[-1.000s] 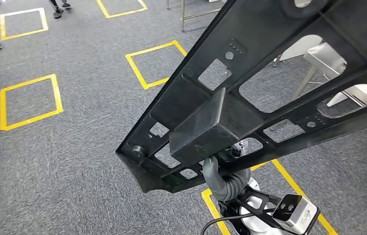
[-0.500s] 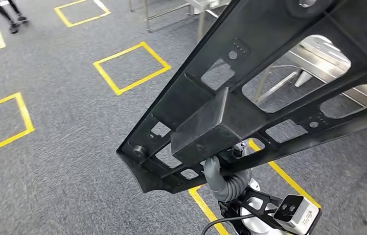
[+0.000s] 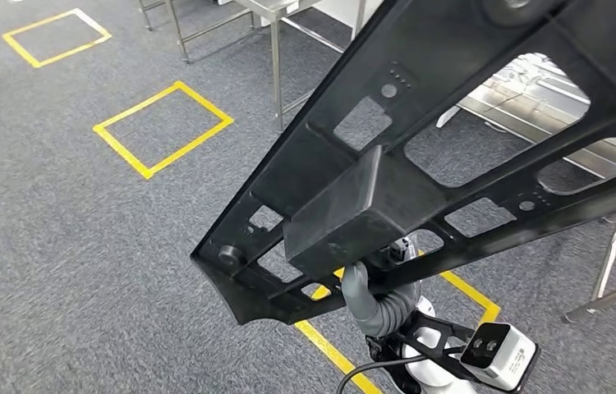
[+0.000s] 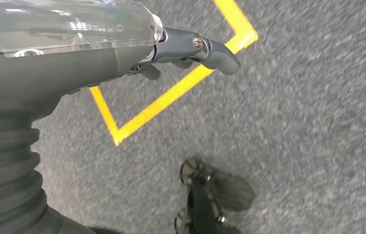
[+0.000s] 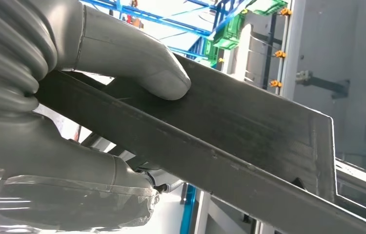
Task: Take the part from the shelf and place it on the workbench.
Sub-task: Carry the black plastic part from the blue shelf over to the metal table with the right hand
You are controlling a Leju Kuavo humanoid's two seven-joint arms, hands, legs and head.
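Item: long black part (image 3: 452,139), carried aloft over grey carpet (image 3: 83,246).

Part: flat black frame with cut-out openings and a box-shaped block near its lower end, slanting across the head view. Right hand (image 5: 108,73) grips it from beneath, thumb pressed on one face. Steel bench (image 3: 526,90) seen behind, through the openings; part not on it. Left hand (image 4: 122,53) hangs over yellow floor tape (image 4: 171,92), fully open, holding nothing.
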